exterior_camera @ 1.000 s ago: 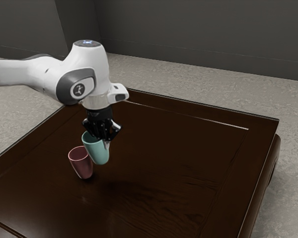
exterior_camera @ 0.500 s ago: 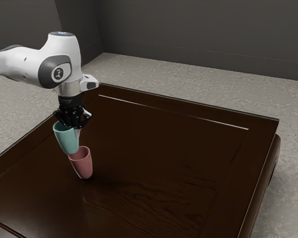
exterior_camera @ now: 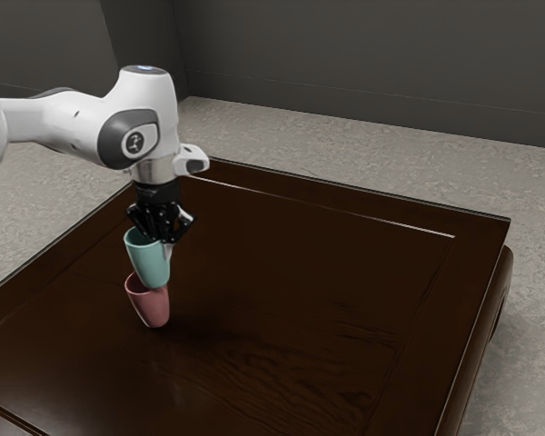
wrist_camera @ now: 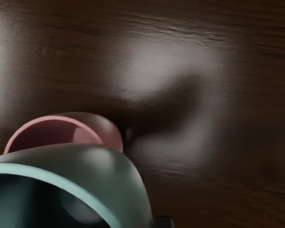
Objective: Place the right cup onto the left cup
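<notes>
Teal cup [exterior_camera: 150, 263], the one to be stacked: directly under the hand [exterior_camera: 163, 243], off the bench [exterior_camera: 300, 291], mouth up with a slight lean. Hand looks clamped on its wall near the rim, one finger outside, the other presumably inside. Likely reason for that grip: keeps the base free to go into another cup, and the hand clear of the lower rim.

Pink cup [exterior_camera: 152, 307], the target: lower down below the hand, standing on the bench, mouth up, so it can take the teal one. Teal base overlaps the pink mouth in the exterior view; can't tell if they touch. Wrist view has part of the pink opening uncovered beside the teal wall, so centring looks unfinished. Judgement: alignment step, late in the task; next, small sideways correction, then lower and let go. Risk: teal base catches the pink rim and tips it.

Arm [exterior_camera: 141, 100] above the hand, holding it pointed down. Round emblem [exterior_camera: 134, 142] on its joint, light disc with dark mark, no legible letters. No readable writing on either cup.
</notes>
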`<state>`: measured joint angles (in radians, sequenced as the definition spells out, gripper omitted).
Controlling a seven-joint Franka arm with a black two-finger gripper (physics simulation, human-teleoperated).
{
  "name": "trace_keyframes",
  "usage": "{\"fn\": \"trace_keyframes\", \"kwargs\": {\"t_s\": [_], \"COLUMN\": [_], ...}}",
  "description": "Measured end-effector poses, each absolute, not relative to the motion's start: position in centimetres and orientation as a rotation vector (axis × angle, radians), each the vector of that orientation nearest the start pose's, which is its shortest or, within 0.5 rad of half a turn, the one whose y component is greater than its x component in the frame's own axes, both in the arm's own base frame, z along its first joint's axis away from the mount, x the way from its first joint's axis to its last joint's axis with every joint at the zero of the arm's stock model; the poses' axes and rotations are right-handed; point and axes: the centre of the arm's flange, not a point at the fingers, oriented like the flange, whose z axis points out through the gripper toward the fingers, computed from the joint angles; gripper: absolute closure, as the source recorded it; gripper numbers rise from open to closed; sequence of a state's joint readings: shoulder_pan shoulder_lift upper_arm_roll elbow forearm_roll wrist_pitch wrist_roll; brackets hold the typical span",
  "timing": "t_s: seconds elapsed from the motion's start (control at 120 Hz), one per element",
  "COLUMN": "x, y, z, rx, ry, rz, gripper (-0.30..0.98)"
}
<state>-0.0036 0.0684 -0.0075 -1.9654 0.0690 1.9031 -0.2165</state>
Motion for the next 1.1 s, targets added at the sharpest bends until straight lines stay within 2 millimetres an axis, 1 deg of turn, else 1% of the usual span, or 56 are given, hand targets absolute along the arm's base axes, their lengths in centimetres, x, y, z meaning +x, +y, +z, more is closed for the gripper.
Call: {"fn": "trace_keyframes", "kwargs": {"t_s": [0.117, 0.292, 0.475, 0.542, 0.65, 0.742, 0.775, 0.842, 0.95, 1.042, 1.1], "x": [56.0, 56.1, 56.2, 56.3, 56.7, 56.7, 56.6, 56.2, 55.8, 56.9, 57.4], "y": [1.7, 2.5, 4.2, 4.4, 4.1, 3.8, 3.8, 3.4, 2.1, 0.9, 0.2], "z": [42.7, 42.2, 41.3, 40.7, 39.6, 39.5, 40.1, 42.3, 45.6, 51.4, 54.1], "rx": [-3.044, -3.047, -3.060, -3.064, -3.076, -3.092, -3.097, -3.103, -3.109, -3.113, -3.114], "ry": [-0.305, -0.296, -0.322, -0.319, -0.305, -0.298, -0.295, -0.277, -0.225, -0.183, -0.148], "rz": [0.187, 0.201, 0.220, 0.230, 0.235, 0.225, 0.208, 0.156, 0.079, -0.044, -0.082], "gripper": [0.78, 0.78, 0.78, 0.78, 0.78, 0.57, 0.50, 0.36, 0.22, 0.14, 0.11]}}
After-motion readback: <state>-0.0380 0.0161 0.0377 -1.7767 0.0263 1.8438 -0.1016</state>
